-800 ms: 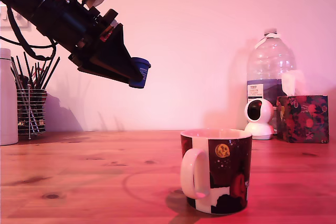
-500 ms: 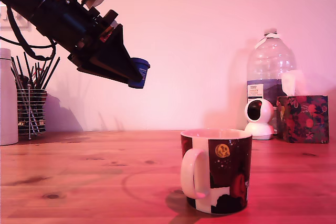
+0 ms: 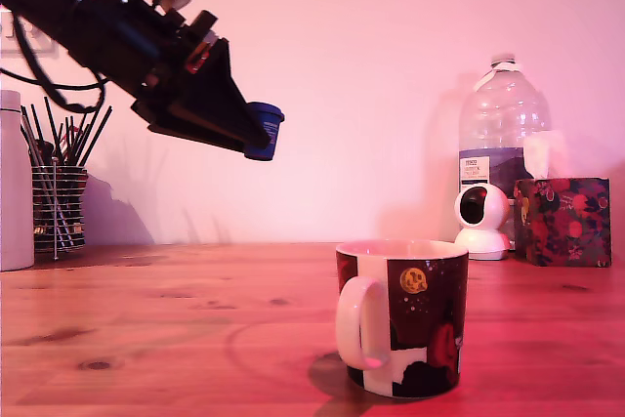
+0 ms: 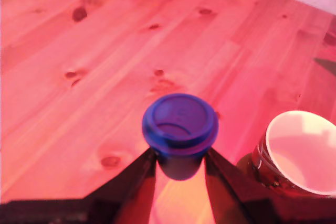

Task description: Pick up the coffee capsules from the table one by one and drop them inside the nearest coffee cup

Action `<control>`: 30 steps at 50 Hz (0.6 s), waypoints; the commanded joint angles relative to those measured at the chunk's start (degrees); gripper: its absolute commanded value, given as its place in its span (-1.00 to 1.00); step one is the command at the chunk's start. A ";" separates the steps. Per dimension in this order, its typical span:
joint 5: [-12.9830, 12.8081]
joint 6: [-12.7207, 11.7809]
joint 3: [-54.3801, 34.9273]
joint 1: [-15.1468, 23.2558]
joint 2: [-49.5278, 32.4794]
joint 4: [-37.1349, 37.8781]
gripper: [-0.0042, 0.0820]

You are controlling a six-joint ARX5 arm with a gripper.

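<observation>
High above the table (image 3: 176, 329), my gripper (image 3: 256, 136) is shut on a dark blue coffee capsule (image 3: 264, 130). In the wrist view the capsule (image 4: 180, 125) sits pinched between my two dark fingers (image 4: 135, 174), its flared rim facing the camera, gripper (image 4: 179, 163) tips at its narrow end. The coffee cup (image 3: 402, 315) stands on the wood toward the exterior view's right, white handle facing the camera, well below and to the right of the capsule. Its pale inside (image 4: 307, 150) shows in the wrist view beside the capsule.
A white cylinder (image 3: 15, 183) and a wire holder of dark sticks (image 3: 59, 192) stand at the back on the exterior view's left. A water bottle (image 3: 500, 144), a small white camera (image 3: 482, 220) and a floral tissue box (image 3: 563, 220) stand at the back right.
My arm has shifted a little to the exterior view's right and slightly up, carrying the capsule with it. The cup has not moved.
</observation>
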 commanded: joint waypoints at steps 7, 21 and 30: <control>0.74 0.20 -3.58 -1.53 -2.62 0.63 -0.43; 0.87 0.11 -4.55 -5.27 -3.34 0.09 -0.43; 0.85 -0.31 -4.55 -8.17 -3.34 0.15 -0.43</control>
